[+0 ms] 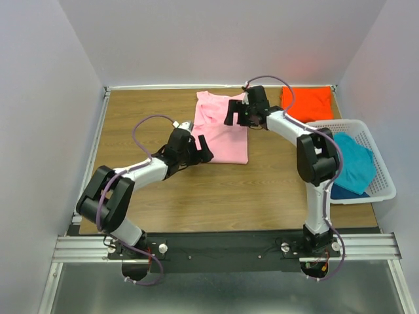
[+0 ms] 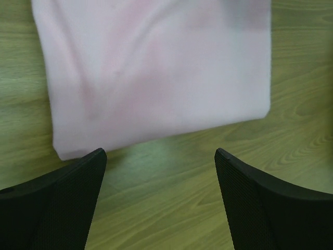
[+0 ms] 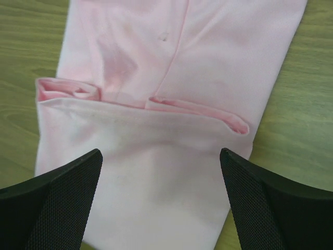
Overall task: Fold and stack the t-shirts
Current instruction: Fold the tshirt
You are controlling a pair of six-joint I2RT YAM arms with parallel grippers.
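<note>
The light pink t-shirt lies partly folded in the middle of the wooden table, its sleeves turned in. My left gripper is open at the shirt's near left edge, over bare wood in the left wrist view, with the pink shirt just beyond its fingertips. My right gripper is open above the shirt's right side, with the pink cloth between its fingers. The orange t-shirt lies folded at the far right. The teal t-shirt sits in the basket.
A white plastic lattice basket stands at the right edge of the table, holding the teal shirt over a darker blue cloth. White walls close in the table on three sides. The wooden table shows bare at the left.
</note>
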